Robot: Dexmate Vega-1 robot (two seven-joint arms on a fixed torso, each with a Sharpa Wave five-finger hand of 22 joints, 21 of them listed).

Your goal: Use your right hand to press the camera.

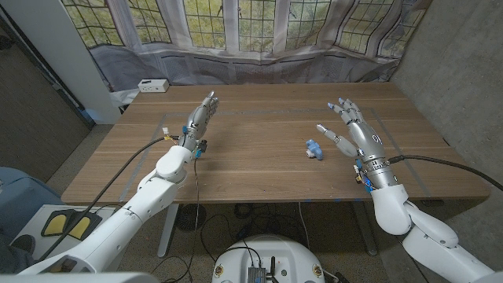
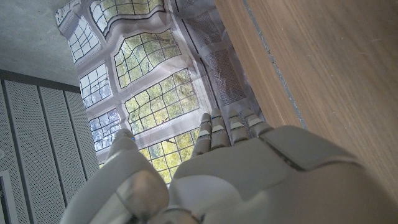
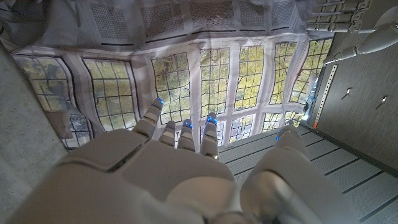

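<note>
Left arm enters from the lower left corner and reaches forward, its left hand (image 1: pixel 202 115) extended with fingers straight and close together, holding nothing; left wrist view shows the palm of that hand (image 2: pixel 249 180) with fingers pointing away. Right arm enters from the lower right corner, forearm angled up and inward. Right hand (image 1: pixel 351 126) is raised, fingers spread apart and thumb pointing inward, nothing in its grasp; right wrist view shows its palm (image 3: pixel 155 180) with fingertips apart.

light: soft daylight from windows (image 1: pixel 236 23) | shadows: faint | focus: sharp
</note>
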